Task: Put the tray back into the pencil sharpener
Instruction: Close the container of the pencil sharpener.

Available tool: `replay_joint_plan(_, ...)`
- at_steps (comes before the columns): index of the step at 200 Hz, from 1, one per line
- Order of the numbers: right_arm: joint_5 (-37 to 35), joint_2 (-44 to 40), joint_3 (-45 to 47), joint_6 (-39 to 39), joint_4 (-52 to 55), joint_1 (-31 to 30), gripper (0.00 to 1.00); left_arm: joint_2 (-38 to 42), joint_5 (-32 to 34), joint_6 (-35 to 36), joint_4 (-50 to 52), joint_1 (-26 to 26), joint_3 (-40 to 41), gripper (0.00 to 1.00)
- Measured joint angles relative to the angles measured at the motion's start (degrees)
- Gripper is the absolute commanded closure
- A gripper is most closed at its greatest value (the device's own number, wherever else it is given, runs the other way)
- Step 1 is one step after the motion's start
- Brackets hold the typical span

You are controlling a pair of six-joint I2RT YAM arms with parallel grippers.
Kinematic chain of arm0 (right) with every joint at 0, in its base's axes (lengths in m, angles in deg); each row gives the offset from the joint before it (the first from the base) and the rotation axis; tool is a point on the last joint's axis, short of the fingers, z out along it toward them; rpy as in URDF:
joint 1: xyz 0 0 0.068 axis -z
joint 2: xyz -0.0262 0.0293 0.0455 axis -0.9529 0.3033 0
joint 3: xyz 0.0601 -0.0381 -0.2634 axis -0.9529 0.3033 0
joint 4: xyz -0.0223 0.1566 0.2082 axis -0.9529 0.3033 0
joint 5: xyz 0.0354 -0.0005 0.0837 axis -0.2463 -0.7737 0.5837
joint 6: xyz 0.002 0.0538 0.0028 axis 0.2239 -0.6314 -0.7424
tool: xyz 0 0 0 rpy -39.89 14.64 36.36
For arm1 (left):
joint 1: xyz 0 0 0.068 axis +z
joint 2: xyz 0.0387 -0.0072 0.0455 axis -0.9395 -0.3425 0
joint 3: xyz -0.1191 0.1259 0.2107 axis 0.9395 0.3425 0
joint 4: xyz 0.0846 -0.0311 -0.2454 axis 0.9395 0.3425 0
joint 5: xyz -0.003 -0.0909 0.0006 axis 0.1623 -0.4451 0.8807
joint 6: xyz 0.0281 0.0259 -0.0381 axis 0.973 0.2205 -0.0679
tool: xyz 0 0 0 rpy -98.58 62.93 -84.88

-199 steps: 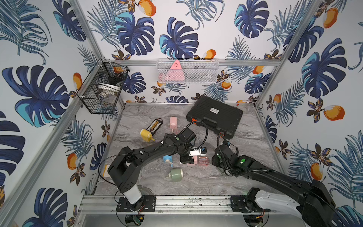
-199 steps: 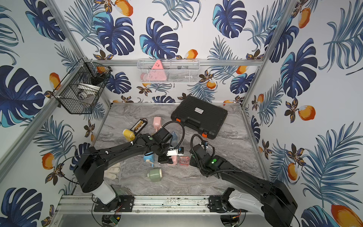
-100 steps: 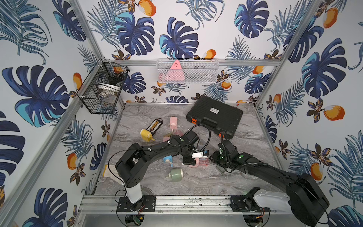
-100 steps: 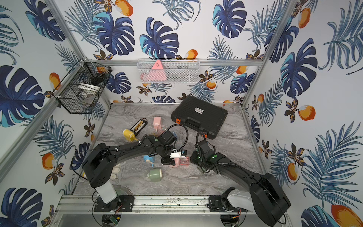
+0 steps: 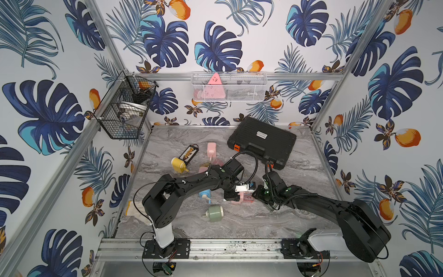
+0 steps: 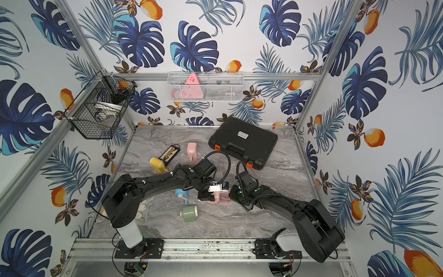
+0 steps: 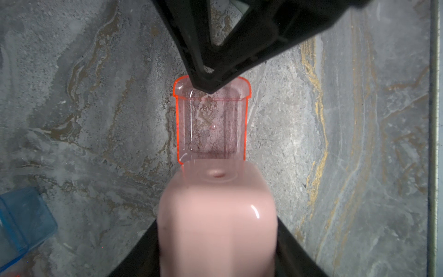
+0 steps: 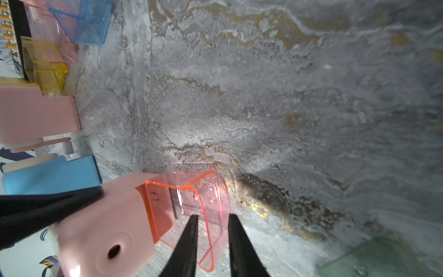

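A pink pencil sharpener [image 7: 215,215] lies on the marble table near the middle, and my left gripper [image 7: 217,242] is shut on its body. A clear pink tray [image 7: 211,124] sticks out of its open end, partly inside the slot. In both top views the sharpener [image 5: 237,200] [image 6: 213,199] and tray [image 5: 249,197] [image 6: 224,197] lie between the two arms. My right gripper [image 8: 213,218] comes in from the right. Its fingers stand either side of the tray's [image 8: 203,191] outer end wall but do not pinch it yet.
A black case [image 5: 261,141] lies at the back right. A green sharpener [image 5: 214,213], a blue one [image 5: 205,194], a yellow one [image 5: 178,164] and another pink one [image 5: 211,148] lie around the left arm. Loose blue [image 8: 84,21] and yellow [image 8: 45,64] trays lie behind them.
My right gripper has moved left to the tray's outer end and its jaws are still open around the wall. The left gripper has kept its hold on the sharpener.
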Motion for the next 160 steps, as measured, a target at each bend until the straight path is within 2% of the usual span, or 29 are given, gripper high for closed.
replay_joint_plan(103,4.2,2.95,0.33,0.24,-3.85,0.04,0.83,-0.22,-0.02,-0.04,-1.33,-0.11,0.57,0.53)
replay_joint_plan(160,3.85,3.61,-0.11,1.27,-3.28,0.04,0.84,0.22,-0.02,0.04,-2.27,-0.15,1.31,0.54)
